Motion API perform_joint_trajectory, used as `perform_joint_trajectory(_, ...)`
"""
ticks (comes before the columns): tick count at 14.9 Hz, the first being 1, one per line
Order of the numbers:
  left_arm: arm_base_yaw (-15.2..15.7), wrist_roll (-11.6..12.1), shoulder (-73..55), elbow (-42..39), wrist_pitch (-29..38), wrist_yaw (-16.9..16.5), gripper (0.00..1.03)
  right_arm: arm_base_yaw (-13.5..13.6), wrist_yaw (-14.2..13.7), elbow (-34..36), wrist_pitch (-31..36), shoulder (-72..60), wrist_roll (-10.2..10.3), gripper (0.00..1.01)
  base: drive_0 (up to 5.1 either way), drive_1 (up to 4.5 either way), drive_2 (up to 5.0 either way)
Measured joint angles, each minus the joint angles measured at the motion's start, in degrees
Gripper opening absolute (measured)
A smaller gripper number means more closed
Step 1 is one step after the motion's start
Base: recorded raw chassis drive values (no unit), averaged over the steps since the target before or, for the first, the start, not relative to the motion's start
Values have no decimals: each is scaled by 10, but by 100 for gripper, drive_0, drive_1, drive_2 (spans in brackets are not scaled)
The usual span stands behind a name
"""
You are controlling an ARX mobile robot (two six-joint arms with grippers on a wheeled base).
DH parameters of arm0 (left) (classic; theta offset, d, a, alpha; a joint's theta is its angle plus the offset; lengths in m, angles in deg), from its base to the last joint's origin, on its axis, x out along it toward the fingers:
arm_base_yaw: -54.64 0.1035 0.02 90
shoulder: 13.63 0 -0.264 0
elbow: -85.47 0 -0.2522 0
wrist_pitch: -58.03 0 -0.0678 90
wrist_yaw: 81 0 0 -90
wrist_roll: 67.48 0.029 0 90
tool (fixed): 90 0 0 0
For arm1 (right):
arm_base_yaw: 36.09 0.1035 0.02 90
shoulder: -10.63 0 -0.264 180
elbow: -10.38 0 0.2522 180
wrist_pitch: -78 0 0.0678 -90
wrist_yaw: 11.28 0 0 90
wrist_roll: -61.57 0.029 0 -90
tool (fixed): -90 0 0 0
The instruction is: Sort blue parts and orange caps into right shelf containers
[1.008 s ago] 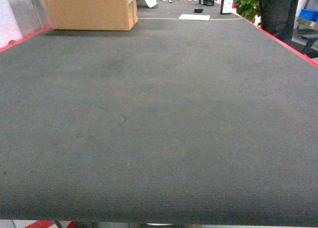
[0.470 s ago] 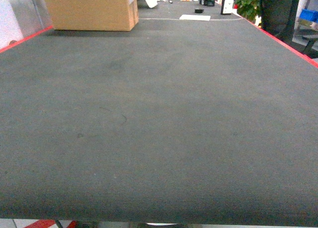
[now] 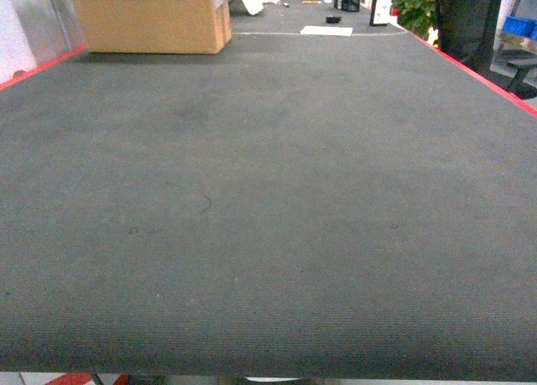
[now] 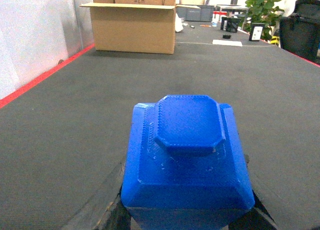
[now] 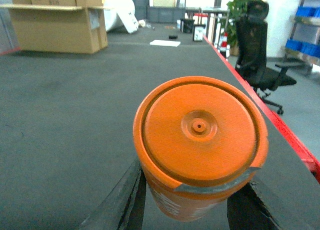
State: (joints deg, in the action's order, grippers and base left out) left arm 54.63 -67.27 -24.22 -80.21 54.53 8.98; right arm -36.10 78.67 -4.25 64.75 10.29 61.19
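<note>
Both loads were up off the desk (image 3: 268, 192), ready for carrying, I'd judge. The left claw (image 4: 187, 210) pinched a blue part (image 4: 186, 155) from both sides. The right claw (image 5: 192, 200) clamped an orange cap (image 5: 200, 140), flat top facing the camera. Arms were level, pointing at the far box (image 4: 132, 27). Blue crates (image 5: 302, 37) sat far right, close together.

Cardboard box (image 3: 151, 16) far left on table (image 3: 268, 234)
</note>
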Motion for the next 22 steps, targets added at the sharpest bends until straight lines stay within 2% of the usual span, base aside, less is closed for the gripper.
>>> perform_joint_trajectory(4, 0, 0, 16, 0, -16, 0, 43, 0, 0, 1, -12, 0, 0, 40, 0, 0, 0)
perform_joint_trajectory(9, 0, 0, 83, 0, -113, 0, 43, 0, 1, 1, -6, 1, 0, 40, 0, 0, 0)
perform_joint_trajectory(13, 0, 0, 99, 2, -95, 0, 43, 0, 1, 1, -9, 1, 0, 40, 0, 0, 0)
perform_joint_trajectory(16, 0, 0, 100, 0, -107, 0, 43, 0, 1, 1, -9, 1, 0, 40, 0, 0, 0)
perform_joint_trajectory(22, 0, 0, 100, 0, -107, 0, 43, 0, 1, 1, -9, 1, 0, 40, -185, -185, -185)
